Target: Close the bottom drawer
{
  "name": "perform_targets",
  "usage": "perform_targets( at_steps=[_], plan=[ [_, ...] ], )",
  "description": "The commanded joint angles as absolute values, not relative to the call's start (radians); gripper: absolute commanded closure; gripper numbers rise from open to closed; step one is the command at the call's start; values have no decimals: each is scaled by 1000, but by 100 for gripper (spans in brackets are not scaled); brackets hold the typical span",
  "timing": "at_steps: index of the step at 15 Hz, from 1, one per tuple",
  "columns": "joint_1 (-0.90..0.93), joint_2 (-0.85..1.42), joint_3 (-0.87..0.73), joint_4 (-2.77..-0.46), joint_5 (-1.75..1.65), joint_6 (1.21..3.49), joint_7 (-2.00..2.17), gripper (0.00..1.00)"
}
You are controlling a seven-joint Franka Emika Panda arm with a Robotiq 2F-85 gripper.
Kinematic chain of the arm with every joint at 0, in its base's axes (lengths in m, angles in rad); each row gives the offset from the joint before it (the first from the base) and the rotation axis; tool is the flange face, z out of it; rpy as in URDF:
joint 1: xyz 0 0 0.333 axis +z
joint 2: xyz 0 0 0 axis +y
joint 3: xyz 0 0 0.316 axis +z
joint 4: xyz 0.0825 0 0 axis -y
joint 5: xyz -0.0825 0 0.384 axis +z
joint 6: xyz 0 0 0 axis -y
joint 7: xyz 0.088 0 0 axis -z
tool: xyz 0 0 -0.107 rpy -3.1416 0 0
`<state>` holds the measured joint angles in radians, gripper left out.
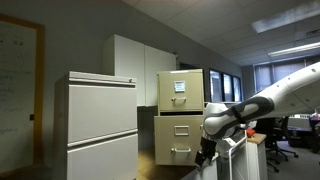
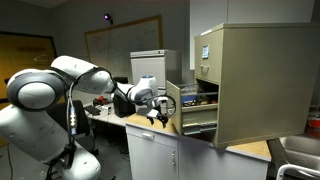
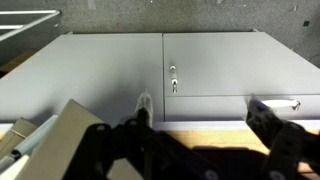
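The tall tan filing cabinet (image 1: 182,115) stands in both exterior views. Its bottom drawer (image 2: 178,108) is pulled out, and the odds and ends inside show in an exterior view. The plain front with a small silver handle shows in an exterior view (image 1: 180,140). The top drawer (image 2: 207,50) bears a white label and is shut. My gripper (image 2: 155,117) hangs just in front of the open drawer's front, apart from it, and also shows in an exterior view (image 1: 207,150). In the wrist view my gripper (image 3: 205,115) is open and empty, facing pale flat panels with a small lock (image 3: 172,85).
A wide white cabinet (image 1: 100,125) stands beside the tan one. A low white cabinet with a wooden top (image 2: 165,150) is under my gripper. Desks and chairs (image 1: 285,135) fill the office behind. A whiteboard (image 2: 120,45) hangs on the far wall.
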<state>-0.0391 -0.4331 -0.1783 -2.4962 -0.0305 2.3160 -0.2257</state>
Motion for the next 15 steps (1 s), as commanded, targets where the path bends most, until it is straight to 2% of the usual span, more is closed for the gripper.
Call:
perform_targets(
  at_steps=[1,8,15],
  plan=[
    [-15,-356,-182,-2385,-48,2297,-378,0],
    [-43,-206,-199,-2194,-151,2309,-628,0],
    [-148,-57,-220,-1983,-359,2382,-569,0]
  ],
)
